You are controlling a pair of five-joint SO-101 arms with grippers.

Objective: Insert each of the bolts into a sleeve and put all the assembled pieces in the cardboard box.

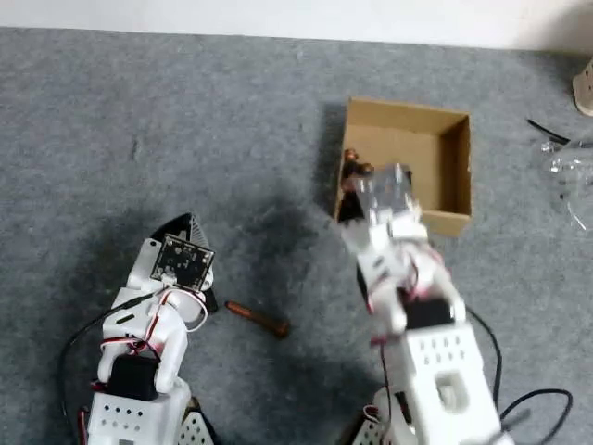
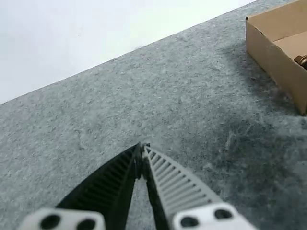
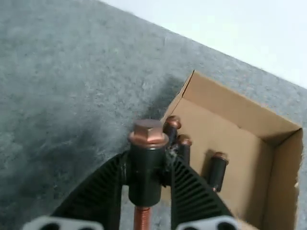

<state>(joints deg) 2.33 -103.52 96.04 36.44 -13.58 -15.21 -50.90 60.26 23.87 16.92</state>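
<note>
My right gripper (image 3: 147, 166) is shut on an assembled piece (image 3: 145, 140), a black sleeve with a copper bolt through it, held upright. In the high view this gripper (image 1: 353, 192) hangs at the left wall of the cardboard box (image 1: 454, 171). Three assembled pieces (image 3: 217, 168) lie inside the box (image 3: 244, 143), near that wall. A loose copper bolt (image 1: 258, 318) lies on the grey carpet between the two arms. My left gripper (image 2: 143, 149) is shut with nothing in it and sits low over the carpet at the lower left (image 1: 190, 224), just left of the bolt. The box corner (image 2: 273, 43) is far off from it.
Clear plastic bits and a black cable (image 1: 561, 153) lie on the carpet right of the box. A white object (image 1: 584, 88) stands at the right edge. Open grey carpet (image 1: 185, 120) stretches left of the box to the white far border.
</note>
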